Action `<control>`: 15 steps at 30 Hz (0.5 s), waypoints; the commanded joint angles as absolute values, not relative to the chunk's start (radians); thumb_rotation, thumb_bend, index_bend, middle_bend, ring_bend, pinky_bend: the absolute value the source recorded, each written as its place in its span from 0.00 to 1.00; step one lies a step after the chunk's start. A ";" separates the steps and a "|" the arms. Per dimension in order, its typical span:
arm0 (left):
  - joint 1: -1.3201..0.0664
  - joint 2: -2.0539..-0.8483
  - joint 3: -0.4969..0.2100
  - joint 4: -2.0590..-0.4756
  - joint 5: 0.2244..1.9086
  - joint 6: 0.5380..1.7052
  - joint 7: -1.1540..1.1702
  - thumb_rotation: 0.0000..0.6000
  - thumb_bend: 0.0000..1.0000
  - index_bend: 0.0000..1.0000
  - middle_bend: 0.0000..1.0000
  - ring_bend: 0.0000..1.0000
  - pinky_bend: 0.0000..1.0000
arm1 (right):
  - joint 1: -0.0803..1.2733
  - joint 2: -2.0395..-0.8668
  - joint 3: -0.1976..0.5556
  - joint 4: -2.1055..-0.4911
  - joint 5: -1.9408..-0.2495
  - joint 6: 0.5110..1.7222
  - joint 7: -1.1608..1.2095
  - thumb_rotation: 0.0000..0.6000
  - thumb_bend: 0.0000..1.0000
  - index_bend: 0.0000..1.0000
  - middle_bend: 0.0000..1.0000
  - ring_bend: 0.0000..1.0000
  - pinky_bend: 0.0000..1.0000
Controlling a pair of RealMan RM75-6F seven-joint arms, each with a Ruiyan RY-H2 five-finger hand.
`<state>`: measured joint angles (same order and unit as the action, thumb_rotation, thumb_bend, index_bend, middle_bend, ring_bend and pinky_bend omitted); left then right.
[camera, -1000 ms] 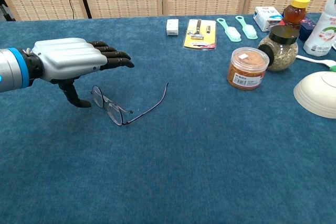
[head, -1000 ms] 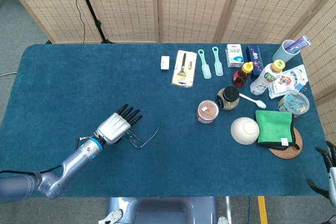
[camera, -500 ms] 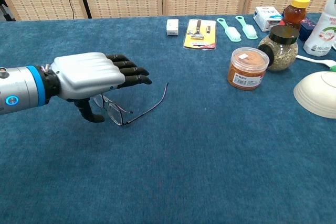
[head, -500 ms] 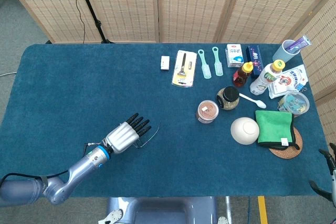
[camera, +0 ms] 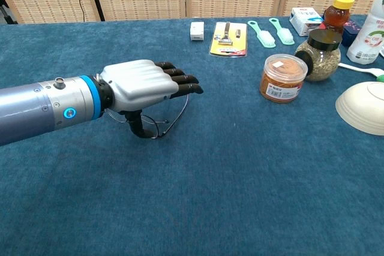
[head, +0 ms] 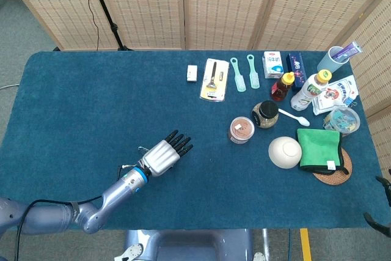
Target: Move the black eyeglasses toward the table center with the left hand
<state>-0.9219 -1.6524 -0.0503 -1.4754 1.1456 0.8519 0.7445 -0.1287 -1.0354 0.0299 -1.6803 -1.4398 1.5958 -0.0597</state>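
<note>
My left hand [camera: 144, 85] hovers palm down with fingers stretched out flat and slightly apart, right over the black eyeglasses [camera: 170, 118]. Its thumb points down and touches the cloth beside the lenses. Only a thin temple arm and part of a lens rim show under the palm in the chest view. In the head view the left hand [head: 165, 155] covers the glasses almost wholly. At the frame's lower right edge, just dark fingertips of my right hand [head: 383, 203] show, spread apart and holding nothing.
An orange-filled jar [camera: 282, 78], a dark-lidded jar [camera: 320, 51] and a white bowl [camera: 363, 107] stand to the right. A yellow card [camera: 228, 38], two mint brushes [camera: 269, 32] and a white box [camera: 197, 30] lie at the back. Blue cloth covers the table [camera: 240, 196].
My left hand has travelled right, from beside the glasses to directly over them, its thumb now against the lenses. The right hand has slid further out of frame.
</note>
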 commanded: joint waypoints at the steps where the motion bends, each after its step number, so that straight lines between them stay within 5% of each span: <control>1: -0.937 -1.694 -0.078 -1.448 1.098 0.850 0.762 0.92 0.21 0.00 0.00 0.00 0.00 | -0.130 -1.035 0.030 -1.683 -1.440 1.597 -0.062 1.00 0.19 0.19 0.06 0.08 0.16; 15: -0.955 -1.535 -0.076 -1.560 1.072 0.773 0.679 0.92 0.21 0.03 0.00 0.00 0.00 | -0.130 -1.034 0.032 -1.693 -1.445 1.600 -0.074 1.00 0.19 0.19 0.06 0.08 0.16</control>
